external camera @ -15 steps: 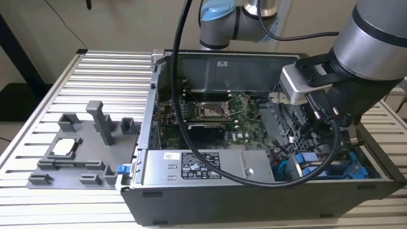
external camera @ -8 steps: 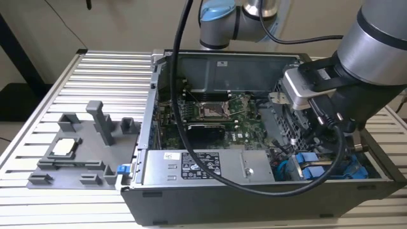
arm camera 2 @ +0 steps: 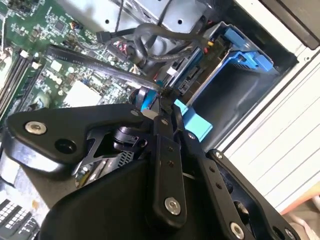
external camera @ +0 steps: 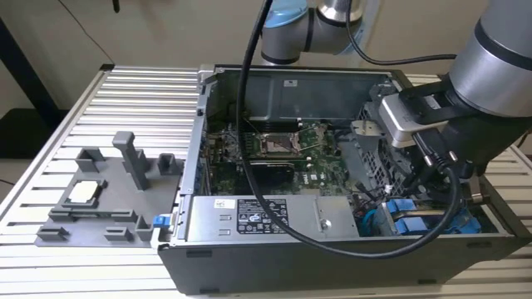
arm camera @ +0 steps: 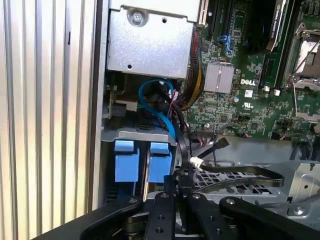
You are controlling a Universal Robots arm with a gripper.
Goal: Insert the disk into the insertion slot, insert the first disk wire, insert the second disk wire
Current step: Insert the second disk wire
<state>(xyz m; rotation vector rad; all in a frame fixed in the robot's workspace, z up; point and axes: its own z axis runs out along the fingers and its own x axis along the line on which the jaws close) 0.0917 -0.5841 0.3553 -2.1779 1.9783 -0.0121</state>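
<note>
In the exterior view my arm (external camera: pixel 474 118) reaches down into the open computer case's front right corner, beside two blue carriers (external camera: pixel 412 218). In both wrist views my gripper (arm camera: pixel 181 189) (arm camera 2: pixel 159 107) is shut on a thin black disk wire (arm camera: pixel 184 150) that runs up between the fingers. Its tips hover just off the blue carrier tabs (arm camera: pixel 160 162) of the disk, which sits in the insertion slot (arm camera 2: pixel 235 95). The disk's connector end (arm camera 2: pixel 184 75) lies right ahead of the fingertips. A blue wire (arm camera: pixel 159 107) loops above the carriers.
The silver power-supply box (external camera: pixel 258 218) stands at the case's front, with the green motherboard (external camera: pixel 283 156) behind it. A perforated grey cage (arm camera: pixel 235 180) lies beside my fingers. A grey fixture (external camera: pixel 99 199) sits on the slatted table at the exterior view's left.
</note>
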